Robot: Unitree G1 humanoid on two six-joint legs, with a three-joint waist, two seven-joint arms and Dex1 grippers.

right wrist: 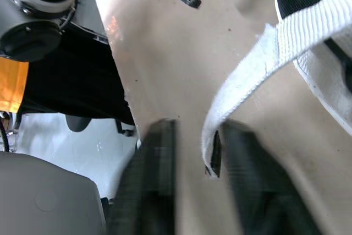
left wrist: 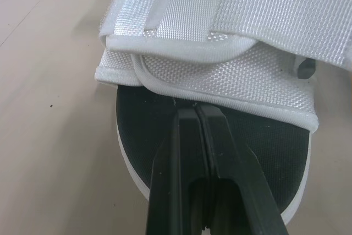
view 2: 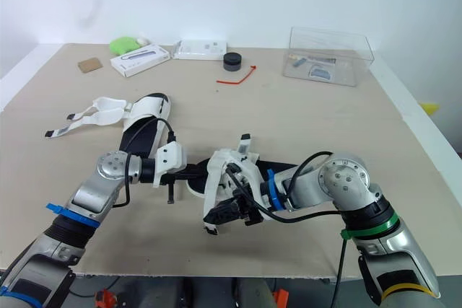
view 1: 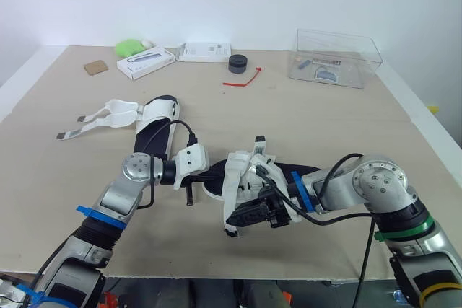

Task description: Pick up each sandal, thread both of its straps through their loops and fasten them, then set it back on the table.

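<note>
The sandal (view 1: pixel 242 178) looked light, its strap (right wrist: pixel 242 89) floppy toward 6 o'clock, best pinched near the tip by the released right gripper (right wrist: pixel 199 126); the left gripper (left wrist: pixel 195 109) was clenched.

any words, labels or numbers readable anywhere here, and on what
No text can be read.
On the long white box: dark print on its top, too small to read.
On the flat white box: small marks, too small to read.
In the clear container: a label inside, too small to read.
On the near sandal and the far sandal: no lettering shows.
</note>
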